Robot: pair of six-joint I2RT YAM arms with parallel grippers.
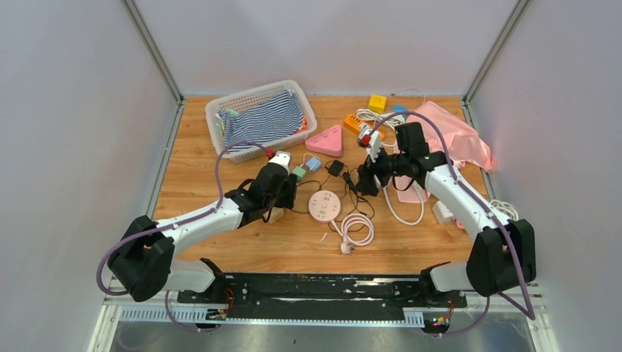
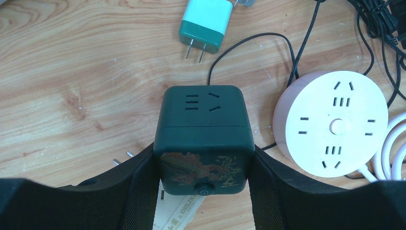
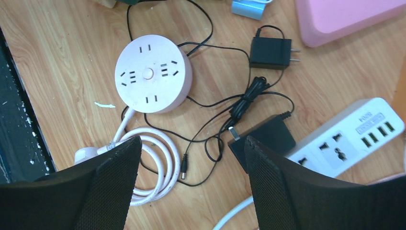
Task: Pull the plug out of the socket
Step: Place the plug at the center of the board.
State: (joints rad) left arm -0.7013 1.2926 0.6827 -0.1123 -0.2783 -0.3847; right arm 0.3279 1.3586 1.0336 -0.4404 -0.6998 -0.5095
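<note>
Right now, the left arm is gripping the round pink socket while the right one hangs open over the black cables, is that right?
Not quite. The left gripper is closed on the dark green cube socket, not the round pink socket, which lies free beside it; the left wrist view shows this. The right gripper does hang open over the black cables.

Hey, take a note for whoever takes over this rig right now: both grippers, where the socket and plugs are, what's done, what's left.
Left gripper: shut on the dark green cube socket.
Right gripper: open, empty, above the black adapter and its tangled cable.
Green-and-white charger lies loose beyond the cube, prongs bare. Round pink socket beside the cube has no plug in it.
Done: no plug shows in the cube's visible faces, so the pull looks finished.
Left: check the cube's hidden faces, then release it.
</note>
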